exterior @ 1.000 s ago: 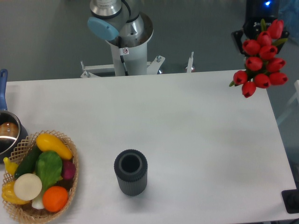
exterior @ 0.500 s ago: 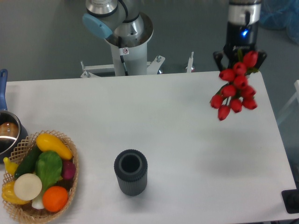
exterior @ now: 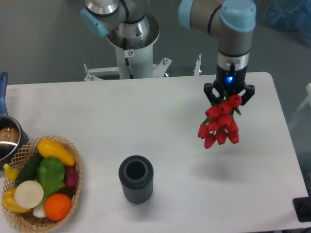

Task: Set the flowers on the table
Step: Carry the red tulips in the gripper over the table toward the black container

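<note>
The flowers (exterior: 219, 124), a tight bunch of red tulips with glossy, rounded heads and a few green leaves near the top, are held in the air above the right half of the tabletop (exterior: 160, 121), heads hanging downward and tilted a little to the left. They are gripped at the stem end by the pincer (exterior: 228, 95), whose dark fingers are closed around the bunch just under a small blue light. A soft shadow is cast on the white surface below and to the right of the bunch, so the flowers are judged to be well clear of the tabletop and not yet set down. The carrying part of the task appears still under way; the lowering and the release are judged to be left. The tabletop is smooth, matte and white, with rounded corners. Nearer the front edge, a dark grey vase (exterior: 136, 178) is seen, cylindrical, ribbed along its side and hollow. At the left front corner, a woven wicker basket (exterior: 73, 187) is filled with smooth, plastic-looking fruit and vegetables, and beside it a metal pot (exterior: 8, 141) with a blue handle is cut off by the frame edge.
</note>
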`<action>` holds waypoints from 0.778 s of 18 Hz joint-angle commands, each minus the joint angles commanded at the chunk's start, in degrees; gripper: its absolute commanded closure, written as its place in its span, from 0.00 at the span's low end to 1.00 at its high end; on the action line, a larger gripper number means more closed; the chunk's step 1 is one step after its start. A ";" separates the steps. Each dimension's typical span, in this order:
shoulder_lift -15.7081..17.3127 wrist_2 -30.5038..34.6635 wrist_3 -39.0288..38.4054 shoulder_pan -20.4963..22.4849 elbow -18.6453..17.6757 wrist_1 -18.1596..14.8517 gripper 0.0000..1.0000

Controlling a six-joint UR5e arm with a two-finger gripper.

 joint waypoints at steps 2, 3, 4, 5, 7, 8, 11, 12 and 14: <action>-2.29 0.00 -1.15 -1.14 0.88 0.00 0.61; -2.99 0.00 -1.24 -1.58 0.97 0.09 0.61; -3.52 0.00 -1.15 -1.76 0.97 0.09 0.61; -3.79 0.00 -1.15 -1.85 0.97 0.09 0.61; -4.49 -0.09 -1.15 -1.85 0.97 0.09 0.61; -4.58 -0.09 -1.06 -1.94 0.97 0.09 0.61; -5.63 -0.18 -1.15 -2.20 1.23 0.09 0.61; -6.16 -0.18 -1.15 -2.20 1.50 0.17 0.61; -7.13 -0.18 -1.59 -2.38 1.93 0.44 0.61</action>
